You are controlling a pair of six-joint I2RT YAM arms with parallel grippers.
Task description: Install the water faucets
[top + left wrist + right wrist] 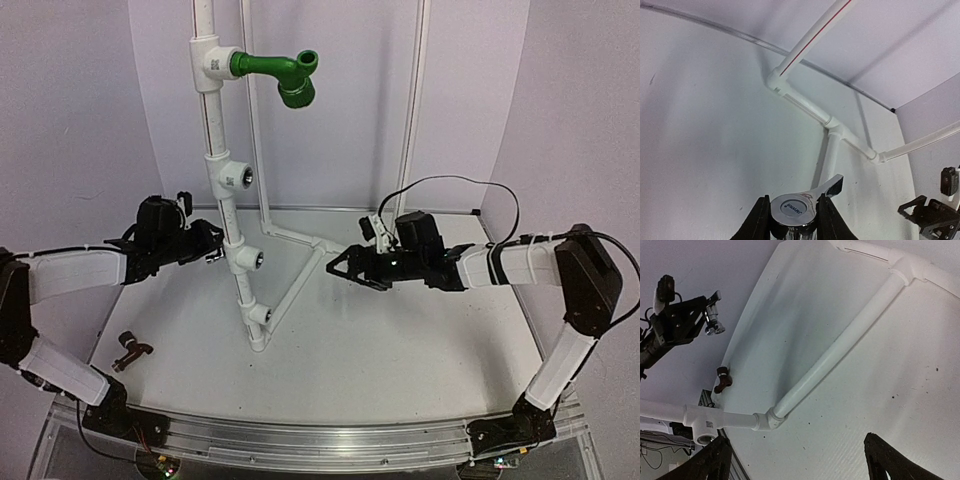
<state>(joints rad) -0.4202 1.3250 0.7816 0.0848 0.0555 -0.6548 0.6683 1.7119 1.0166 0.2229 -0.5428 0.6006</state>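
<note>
Jaws of the left gripper (pixel 791 204) pinch the chrome faucet (pixel 796 212) from both sides, its lever pointing toward the white pipe frame (pixel 832 150), above the table (pixel 400 350) beside the upright pipe. Right gripper (pixel 800 465) hovers over the frame's base, jaws spread wide and empty. The reddish-brown faucet (pixel 131 350) lies on the table near the left arm's base.

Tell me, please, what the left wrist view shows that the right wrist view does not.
Only the left wrist view shows the printed cap of the chrome faucet and the right hand from outside. Only the right wrist view shows the reddish-brown faucet lying on the table. Both show the chrome faucet clamped in the left hand and the white pipe frame.
</note>
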